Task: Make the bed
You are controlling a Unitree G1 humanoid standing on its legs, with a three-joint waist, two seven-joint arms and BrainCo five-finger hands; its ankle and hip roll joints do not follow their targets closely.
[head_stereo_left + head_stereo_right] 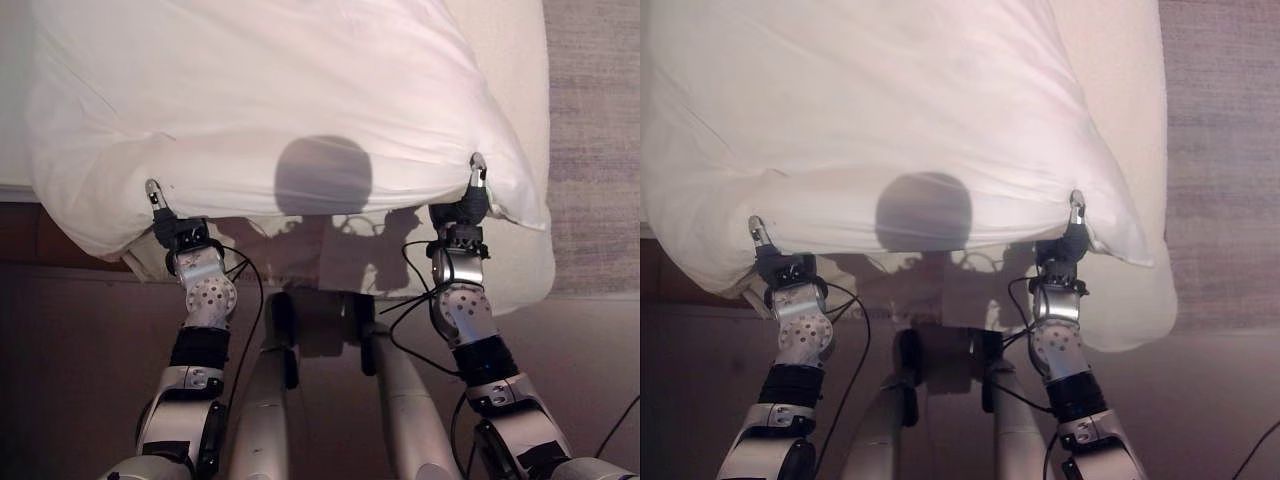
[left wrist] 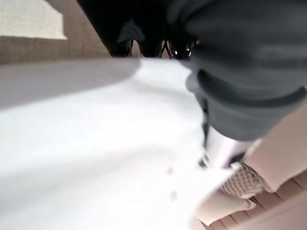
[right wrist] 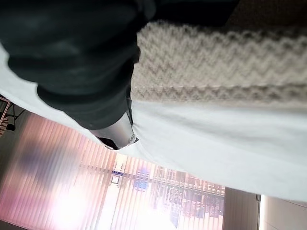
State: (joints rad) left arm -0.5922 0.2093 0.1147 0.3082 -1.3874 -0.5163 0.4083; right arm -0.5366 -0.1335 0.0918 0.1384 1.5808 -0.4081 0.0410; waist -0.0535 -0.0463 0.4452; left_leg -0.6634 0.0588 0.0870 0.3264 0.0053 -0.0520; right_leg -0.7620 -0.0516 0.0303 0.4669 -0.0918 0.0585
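Holding the white duvet (image 1: 290, 110) edge, left hand (image 1: 172, 222) still closing and right hand (image 1: 462, 205) apparently clenched on it; you have spreading over the bed (image 1: 510, 60) left.

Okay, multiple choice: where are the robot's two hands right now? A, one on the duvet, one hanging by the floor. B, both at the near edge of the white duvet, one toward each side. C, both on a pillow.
B: the left hand and right hand both meet the near edge of the white duvet, one toward each side.
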